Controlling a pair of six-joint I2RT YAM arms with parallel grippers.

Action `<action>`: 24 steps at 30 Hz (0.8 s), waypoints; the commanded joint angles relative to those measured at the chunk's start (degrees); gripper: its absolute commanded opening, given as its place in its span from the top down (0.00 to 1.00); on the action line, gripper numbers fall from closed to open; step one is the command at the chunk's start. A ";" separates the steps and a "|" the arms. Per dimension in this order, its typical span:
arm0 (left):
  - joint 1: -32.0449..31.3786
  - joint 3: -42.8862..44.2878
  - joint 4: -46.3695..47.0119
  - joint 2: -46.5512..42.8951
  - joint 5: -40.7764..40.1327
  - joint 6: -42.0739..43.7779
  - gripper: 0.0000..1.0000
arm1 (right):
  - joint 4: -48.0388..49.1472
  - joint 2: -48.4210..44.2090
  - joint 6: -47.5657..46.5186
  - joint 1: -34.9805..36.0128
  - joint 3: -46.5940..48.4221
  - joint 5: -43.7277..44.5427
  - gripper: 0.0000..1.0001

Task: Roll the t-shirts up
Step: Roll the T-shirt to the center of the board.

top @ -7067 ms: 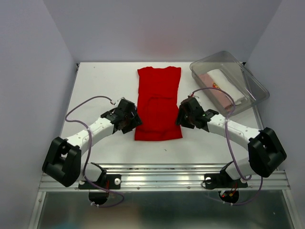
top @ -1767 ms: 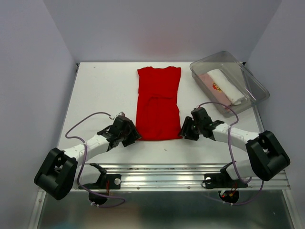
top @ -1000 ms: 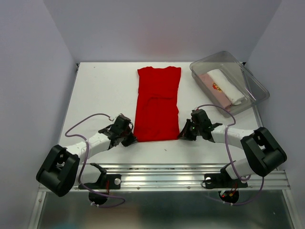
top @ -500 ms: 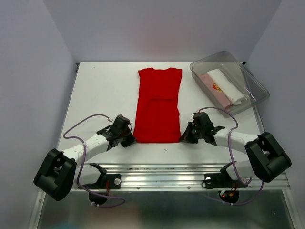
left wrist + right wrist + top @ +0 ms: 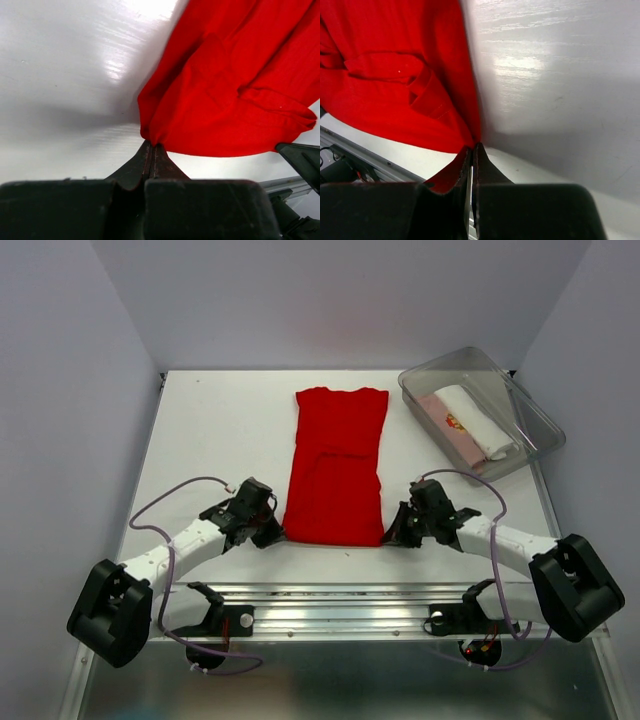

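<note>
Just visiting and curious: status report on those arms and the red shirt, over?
Left gripper shut on red t-shirt, near-left corner. Right gripper shut on its near-right corner. Shirt not yet rolled. Nothing in the way; clear bin far right.

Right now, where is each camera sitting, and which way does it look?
Top external: high behind the robot, looking down at the table, red t-shirt and both arms.
Left wrist: on the left arm, looking along its shut left tool pinching the shirt's near corner.
Right wrist: on the right arm, looking along its shut right tool pinching the other near corner.
All three share the red t-shirt.
</note>
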 commanded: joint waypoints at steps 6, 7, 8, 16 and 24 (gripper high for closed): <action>0.30 5.70 -6.14 -0.33 -3.77 -1.23 1.00 | -8.66 -2.64 -1.98 -0.21 2.37 2.88 0.99; 0.22 5.96 -6.05 -0.33 -3.33 -1.58 1.00 | -9.02 -3.16 -1.80 -0.21 2.63 3.14 0.99; 0.22 6.14 -6.05 -0.24 -3.07 -1.59 1.00 | -9.46 -3.34 -1.72 -0.21 3.07 3.41 0.99; 0.22 10.09 -8.42 0.37 -6.40 -3.17 1.00 | -13.95 -1.85 -1.36 -0.21 7.73 6.84 0.99; 0.22 13.79 -10.71 7.40 -6.23 -2.38 1.00 | -14.82 -0.80 -0.92 -0.21 9.66 7.28 0.99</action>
